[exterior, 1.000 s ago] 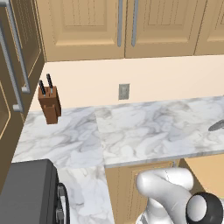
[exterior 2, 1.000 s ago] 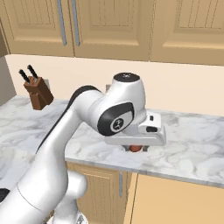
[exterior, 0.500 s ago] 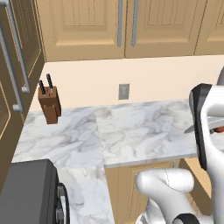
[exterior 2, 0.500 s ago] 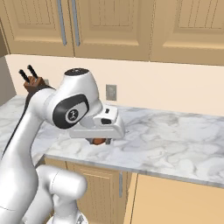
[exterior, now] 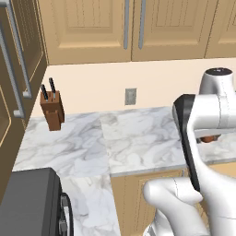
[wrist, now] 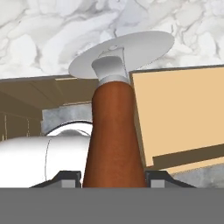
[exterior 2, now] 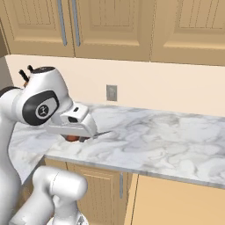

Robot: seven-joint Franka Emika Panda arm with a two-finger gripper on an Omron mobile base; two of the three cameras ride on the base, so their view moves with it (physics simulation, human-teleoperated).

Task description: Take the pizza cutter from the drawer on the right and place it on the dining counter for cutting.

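- Pizza cutter: slim utensil w/ tapered reddish-brown handle, short pale-grey metal collar, thin round silver wheel at far end. In hand view the handle runs up from btwn the two dark fingertips; wheel seen at a slant, much of its flat face showing.
- Gripper: two-finger, pinching the handle's thick end, one dark tip on each side, touching it.
- Where: cutter is held in the air, above the front edge of the white-and-grey marble L-shaped worktop, wheel pointing away from the hand.
- Right base view: shows cutter from the side – bit of reddish handle under the white hand, thin grey blade tip poking out to the right over the marble. Gripper mostly hidden under the hand.
- Left base view: just a small reddish patch of cutter under the white forearm at right edge; fingers hidden there.
- Left base view also gives the brown wooden knife block w/ black-handled knives at the worktop's far left, well apart from cutter, plus grey wall socket on the beige wall.
- Both base views show, below the cutter, a light tan wood cabinet front under the marble edge.
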